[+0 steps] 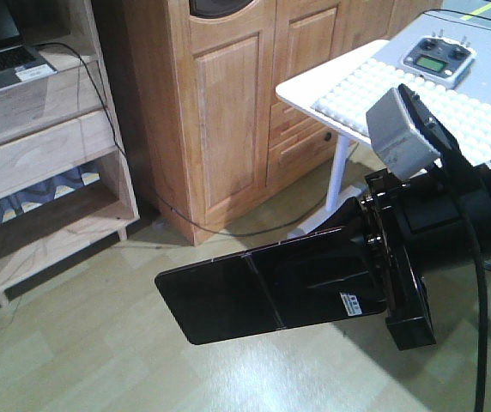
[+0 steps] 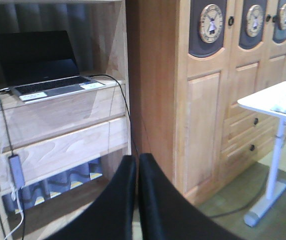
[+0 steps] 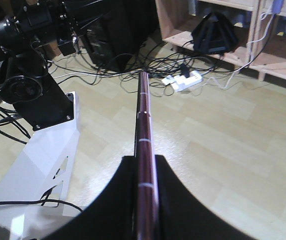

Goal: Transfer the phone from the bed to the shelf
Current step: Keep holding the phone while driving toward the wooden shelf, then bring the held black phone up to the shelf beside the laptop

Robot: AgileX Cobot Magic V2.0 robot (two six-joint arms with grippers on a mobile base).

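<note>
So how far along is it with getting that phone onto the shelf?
The pick-up looks done: the phone is clamped in the right gripper, held out over the floor. Carrying is in hand. Left to do: reach the shelf, off to one side, and set the phone on a board. The left gripper is shut and empty.

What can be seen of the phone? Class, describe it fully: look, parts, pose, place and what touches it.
The phone is a flat, glossy black rectangle with a pinkish metallic edge, seen edge-on in the right wrist view. A small white sticker sits near its held end. The right end effector is shut on that end, so the phone juts out in the air above the floor, touching nothing else.
</note>
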